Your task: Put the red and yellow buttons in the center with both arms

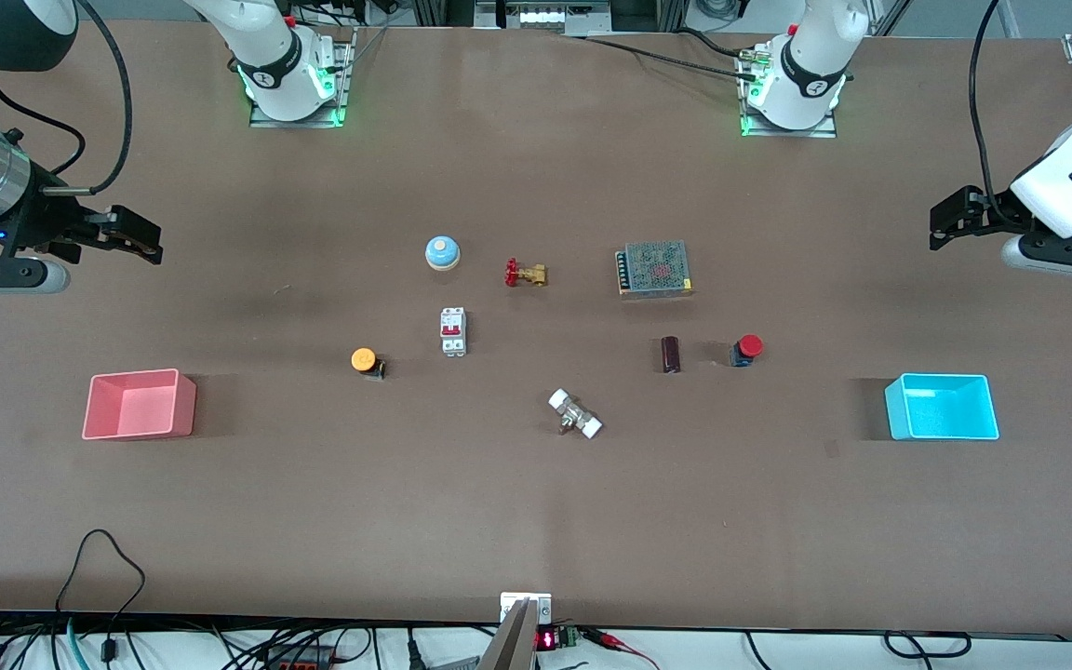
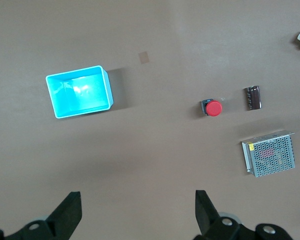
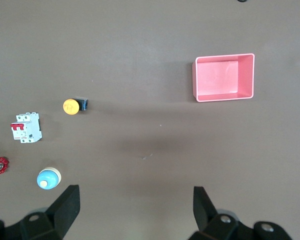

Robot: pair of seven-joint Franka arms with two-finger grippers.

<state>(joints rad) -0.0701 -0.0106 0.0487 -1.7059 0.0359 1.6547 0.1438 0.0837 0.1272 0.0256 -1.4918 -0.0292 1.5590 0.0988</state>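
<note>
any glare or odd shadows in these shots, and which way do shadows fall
Front view: even light, each bin's shadow falling toward the table's middle, as by the pink bin and cyan bin; green glow at both arm bases. Left wrist view: glare patch inside the cyan bin; red button sharp. Right wrist view: soft dark patch on the bare table; yellow button crisp.

Matte brown tabletop [image 1: 536, 521] under even light, tangled black cables [image 1: 108, 596] along its nearer edge.
</note>
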